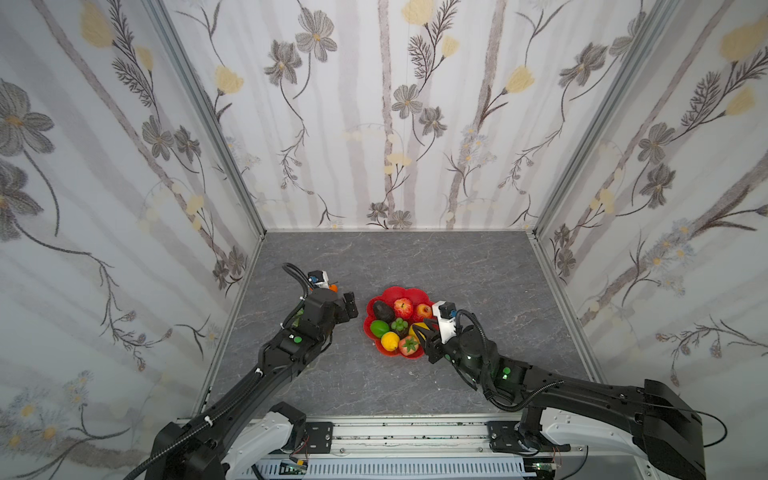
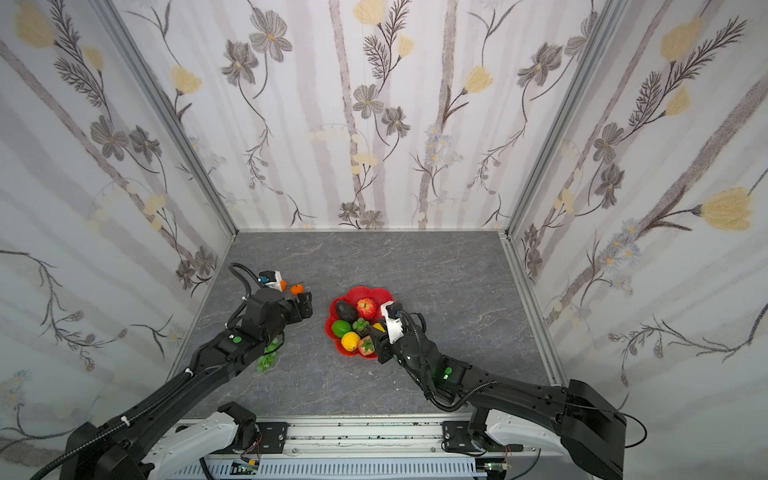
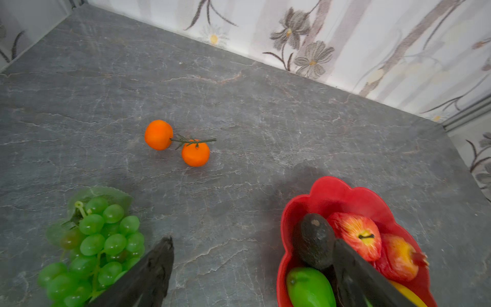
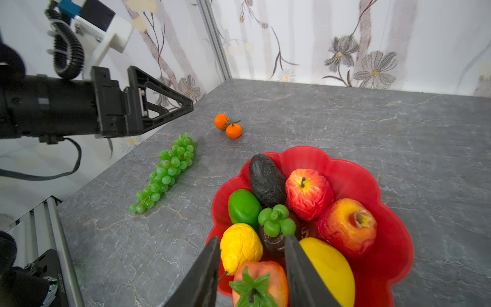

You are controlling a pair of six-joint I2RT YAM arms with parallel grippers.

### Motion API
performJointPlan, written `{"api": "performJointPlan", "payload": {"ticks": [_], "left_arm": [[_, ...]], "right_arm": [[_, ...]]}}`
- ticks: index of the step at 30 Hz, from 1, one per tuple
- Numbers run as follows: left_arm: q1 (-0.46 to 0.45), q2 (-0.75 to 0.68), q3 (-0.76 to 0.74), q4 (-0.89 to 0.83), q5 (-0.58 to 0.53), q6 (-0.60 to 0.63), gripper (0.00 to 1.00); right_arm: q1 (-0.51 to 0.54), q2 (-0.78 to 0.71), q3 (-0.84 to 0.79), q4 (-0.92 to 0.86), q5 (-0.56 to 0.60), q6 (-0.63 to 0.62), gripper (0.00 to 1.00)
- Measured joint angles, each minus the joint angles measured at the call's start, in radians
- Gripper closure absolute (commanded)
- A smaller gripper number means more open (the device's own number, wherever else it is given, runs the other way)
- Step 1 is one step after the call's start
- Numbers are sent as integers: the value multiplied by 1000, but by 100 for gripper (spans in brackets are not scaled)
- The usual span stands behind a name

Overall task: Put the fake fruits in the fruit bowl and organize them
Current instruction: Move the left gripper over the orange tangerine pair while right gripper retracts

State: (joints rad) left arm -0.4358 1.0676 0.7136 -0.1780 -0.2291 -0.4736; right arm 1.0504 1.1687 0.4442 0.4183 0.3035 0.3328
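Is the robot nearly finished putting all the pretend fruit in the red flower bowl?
Mostly. Done: the fruit bowl already holds eight fruits, including the avocado, apple and lemon. In hand: nothing; the left jaws and right jaws are open, the right jaws over the bowl's near fruits. Left: the grape bunch and the two tangerines lie on the table, outside the bowl.

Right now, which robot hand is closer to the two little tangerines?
Left. The left gripper hovers close to the tangerines, just on their near side. The right gripper is over the near side of the fruit bowl, much farther off.
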Motion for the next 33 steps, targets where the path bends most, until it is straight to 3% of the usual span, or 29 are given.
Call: {"api": "performJointPlan", "payload": {"ticks": [10, 19, 25, 33], "left_arm": [[48, 494, 457, -341, -72, -38, 12], [49, 822, 780, -545, -179, -69, 16], [54, 982, 942, -631, -218, -90, 18], [89, 1070, 1026, -696, -222, -127, 26]], "right_arm": [[-90, -231, -125, -80, 44, -20, 31], [-165, -362, -289, -48, 34, -31, 18], [-173, -361, -320, 19, 4, -55, 13], [-174, -352, -320, 52, -22, -65, 12]]}}
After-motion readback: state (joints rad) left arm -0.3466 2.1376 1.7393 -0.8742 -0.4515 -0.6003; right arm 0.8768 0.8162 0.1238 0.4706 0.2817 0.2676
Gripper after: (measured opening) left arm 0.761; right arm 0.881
